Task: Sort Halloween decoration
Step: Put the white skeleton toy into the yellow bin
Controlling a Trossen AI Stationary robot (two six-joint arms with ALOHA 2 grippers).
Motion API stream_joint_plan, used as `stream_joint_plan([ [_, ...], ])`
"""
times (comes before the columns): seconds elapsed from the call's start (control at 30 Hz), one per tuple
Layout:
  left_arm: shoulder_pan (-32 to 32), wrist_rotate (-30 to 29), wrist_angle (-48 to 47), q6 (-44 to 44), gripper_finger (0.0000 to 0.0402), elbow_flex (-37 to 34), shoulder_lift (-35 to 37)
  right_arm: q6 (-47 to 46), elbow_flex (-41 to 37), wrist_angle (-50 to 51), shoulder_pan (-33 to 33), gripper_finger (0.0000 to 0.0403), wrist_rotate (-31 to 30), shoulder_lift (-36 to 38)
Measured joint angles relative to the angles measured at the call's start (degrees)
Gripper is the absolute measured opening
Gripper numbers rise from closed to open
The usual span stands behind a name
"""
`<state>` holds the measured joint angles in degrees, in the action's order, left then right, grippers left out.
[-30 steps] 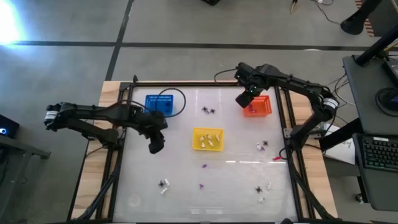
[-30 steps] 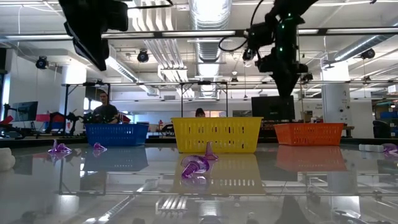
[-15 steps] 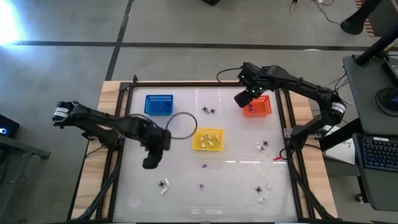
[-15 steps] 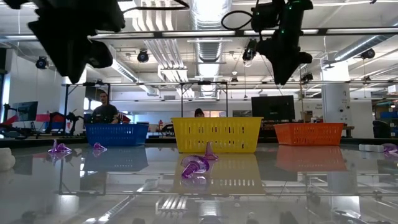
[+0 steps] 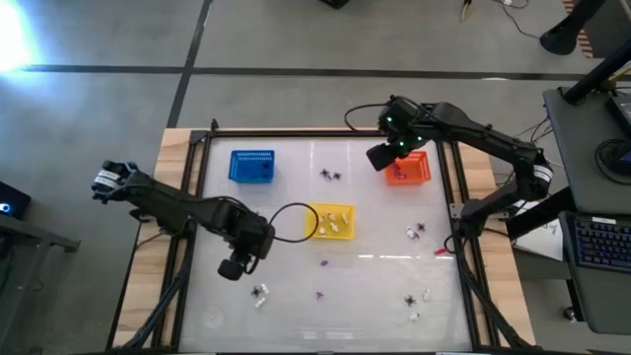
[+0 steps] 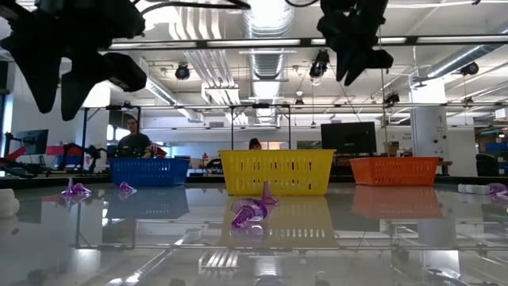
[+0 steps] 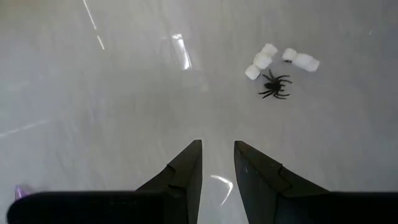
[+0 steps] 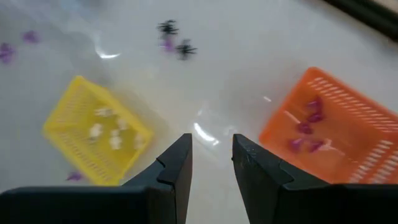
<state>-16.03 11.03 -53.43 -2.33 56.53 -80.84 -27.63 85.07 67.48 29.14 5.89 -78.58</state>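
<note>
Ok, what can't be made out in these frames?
- Blue basket: high view too coarse to show any contents; low view only its mesh side.
- White trinkets by the black spider: left wrist view, too small to tell their shape.
- Purple trinkets in the orange basket: right wrist view, blurred.

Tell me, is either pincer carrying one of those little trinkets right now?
No. The left pincer and the right pincer both show an empty gap between their fingers; nothing is held.

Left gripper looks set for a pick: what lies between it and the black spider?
Nothing: the left wrist view shows bare table between the left gripper and spider.
</note>
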Motion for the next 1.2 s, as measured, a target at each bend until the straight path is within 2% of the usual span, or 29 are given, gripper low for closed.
stream_joint_plan([
  [0.2,-0.5,0.0,1.3,-3.3,0.0079,0.0,-5.1,-4.6,1.1,0.0,-4.0,0.011,0.4,1.8],
  [0.37,-1.5,0.0,2.6,-2.8,0.0089,0.0,-9.2,-6.5,1.1,0.0,-6.6,0.0105,0.3,3.2],
  [0.57,-2.5,2.5,4.8,-2.0,0.0096,2.4,-11.0,-9.0,1.1,0.0,-8.5,0.0103,0.1,4.2],
  [0.83,-6.7,2.5,6.4,-6.6,0.0096,6.8,-15.0,-9.6,1.0,0.0,-10.0,0.0109,0.1,3.8],
  [1.2,-8.1,2.0,8.7,-6.2,0.0096,7.5,-19.5,-11.5,1.0,0.0,-12.2,0.0109,0.0,3.9],
])
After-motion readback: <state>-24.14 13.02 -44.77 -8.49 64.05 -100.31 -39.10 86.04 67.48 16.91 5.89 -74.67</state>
